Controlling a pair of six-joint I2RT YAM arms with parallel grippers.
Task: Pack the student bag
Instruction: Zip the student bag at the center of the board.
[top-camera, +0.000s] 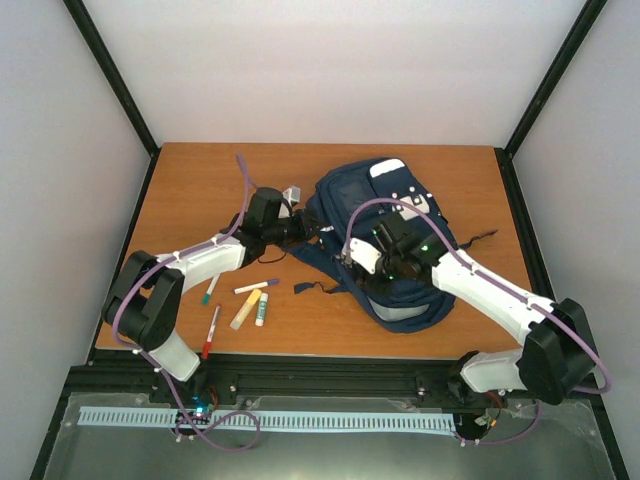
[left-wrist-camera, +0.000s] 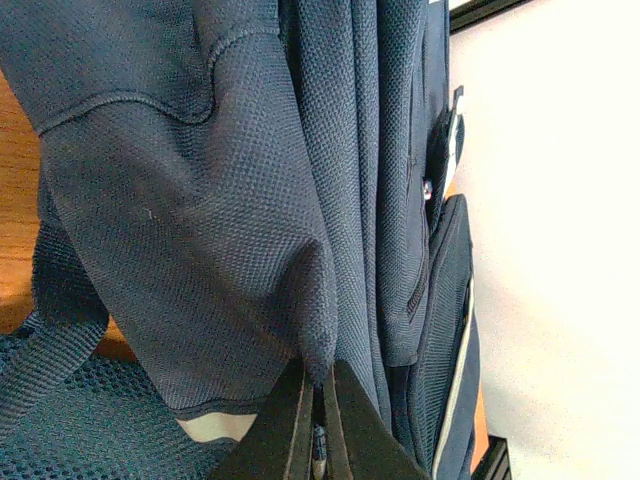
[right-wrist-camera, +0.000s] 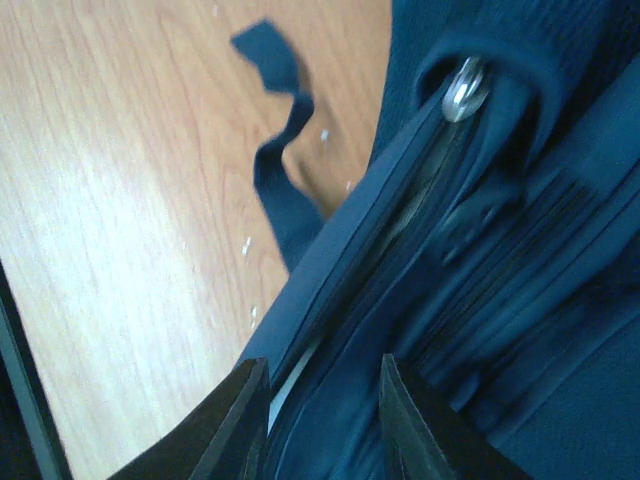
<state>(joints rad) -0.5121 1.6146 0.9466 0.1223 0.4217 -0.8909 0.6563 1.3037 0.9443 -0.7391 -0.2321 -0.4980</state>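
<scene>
1. Student bag (top-camera: 390, 235) lies flat on the wooden table (top-camera: 200, 190), from centre into the right half. Its white patch (top-camera: 387, 167) is at the far end and its near end points toward the arm bases.
2. Left gripper (left-wrist-camera: 318, 390) is at the bag's left edge. It's closed, pinching a fold of the navy mesh fabric, which rises to a peak right at the fingertips.
3. Left wrist view: a pale reflective stripe (left-wrist-camera: 210, 425) runs along the hem just beside the pinch point.
4. Right gripper (right-wrist-camera: 320, 365) is over the bag's near-left side. Its fingers are apart, straddling the zip edge. Bag fabric sits in the gap with no visible squeeze, so I read it as open. That wrist view is blurred.
5. Metal zipper pull (right-wrist-camera: 465, 88) sits on the same seam, a little beyond the right fingers.
6. A loose dark strap (top-camera: 312, 288) trails off the bag's left side onto bare table, between the bag and the pens.
7. Five items lie on the table left of the bag, all outside it:
   - purple-capped marker (top-camera: 257, 286)
   - yellow highlighter (top-camera: 245, 310)
   - green-and-white stick (top-camera: 261, 308), just beside the highlighter
   - teal-capped pen (top-camera: 211, 290)
   - red pen (top-camera: 211, 330), nearest the front edge
</scene>
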